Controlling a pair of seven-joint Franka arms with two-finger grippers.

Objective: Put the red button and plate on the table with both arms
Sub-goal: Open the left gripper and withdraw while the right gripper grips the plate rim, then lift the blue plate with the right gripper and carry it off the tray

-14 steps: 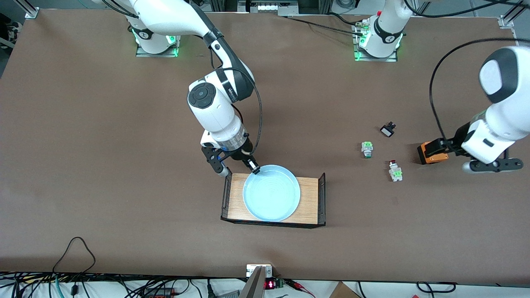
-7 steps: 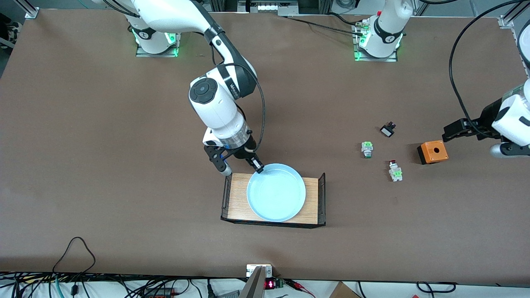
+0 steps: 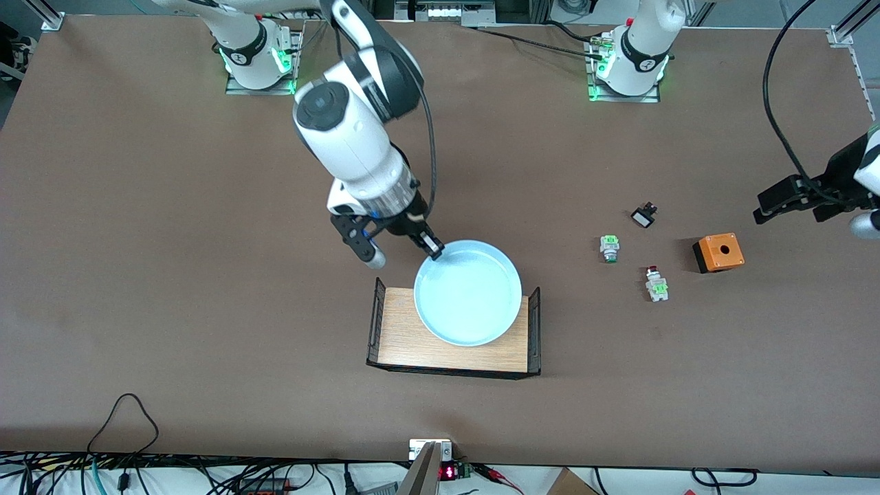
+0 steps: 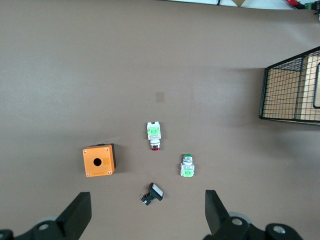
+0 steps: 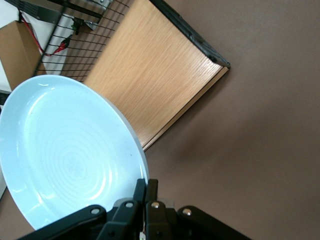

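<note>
Front view: right hand [image 3: 435, 251] is clamped on the rim of the plate [image 3: 467, 292] at the plate's 10 o'clock edge, fingers pinched tight with the rim between them. The plate is lifted clear of the wooden tray [image 3: 399, 337] and hangs over the tray, overlapping the tray's edge that lies farther from the front camera. Right wrist view confirms the grip: the hand [image 5: 145, 187] bites the plate [image 5: 65, 155] rim, with the tray [image 5: 150, 85] board and its black mesh end visible below the plate. Left hand [image 3: 801, 199] hovers over the bench [image 3: 172, 275] at the left arm's end, jaws spread wide and holding nothing. In the left wrist view, both fingers [image 4: 75, 215] stand well apart above the small parts. The red button [image 3: 656, 283] lies on the bench, between the tray and the orange box [image 3: 718, 252], apart from both. From the red button, the green-capped switch [image 3: 609, 247] sits at 10 o'clock, the black-and-white switch [image 3: 643, 216] at 12 o'clock and the orange box at 2 o'clock. None of these four parts touch one another.
</note>
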